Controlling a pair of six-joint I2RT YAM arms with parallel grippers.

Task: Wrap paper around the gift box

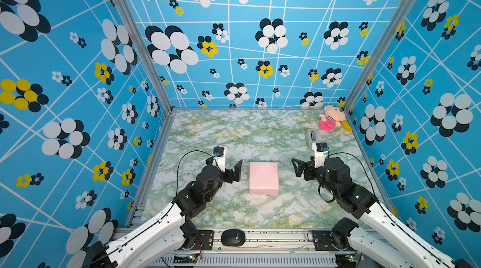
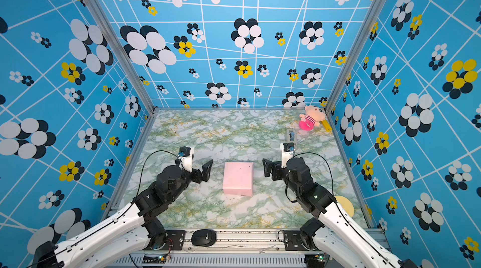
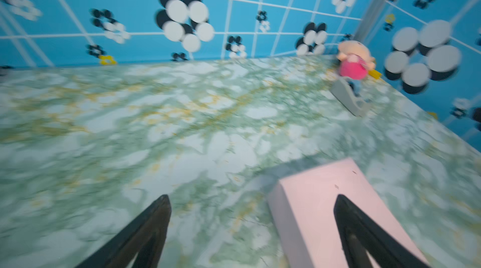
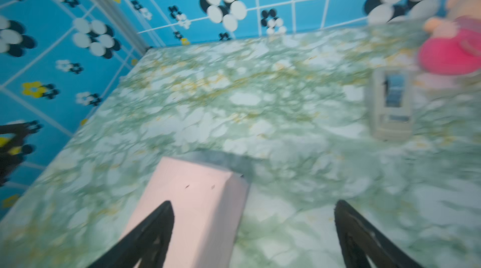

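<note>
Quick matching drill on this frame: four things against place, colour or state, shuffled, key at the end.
Things:
1. wrapped gift box
2. tape dispenser
3. plush toy
4. left end effector

Descriptions:
A. open, holding nothing
B. far right corner of the table
C. pink, mid-table
D. grey, just nearer than the toy

Pairs: 1-C, 2-D, 3-B, 4-A
</note>
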